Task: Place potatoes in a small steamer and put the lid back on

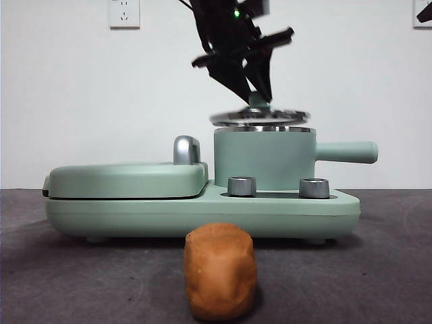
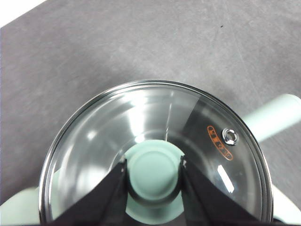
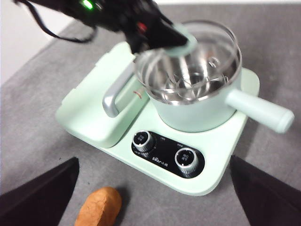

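The mint-green small steamer (image 1: 263, 158) stands on the right half of the cooker base, its straight handle (image 1: 345, 152) pointing right; it also shows in the right wrist view (image 3: 197, 110). My left gripper (image 2: 154, 175) is shut on the knob (image 2: 153, 170) of the glass lid (image 2: 155, 117) and holds the lid (image 1: 259, 117) tilted just above the steamer's rim. The orange-brown potato (image 1: 220, 271) lies on the table in front of the cooker, and in the right wrist view (image 3: 99, 208). My right gripper (image 3: 153, 221) is open, held high off to the right, well away from the potato.
The flat mint-green grill plate (image 1: 128, 179) with a chrome handle (image 1: 187, 149) fills the cooker's left half. Two steel dials (image 1: 241, 186) (image 1: 314, 187) sit on the front of the base (image 1: 202, 212). The table (image 1: 378, 270) is dark grey.
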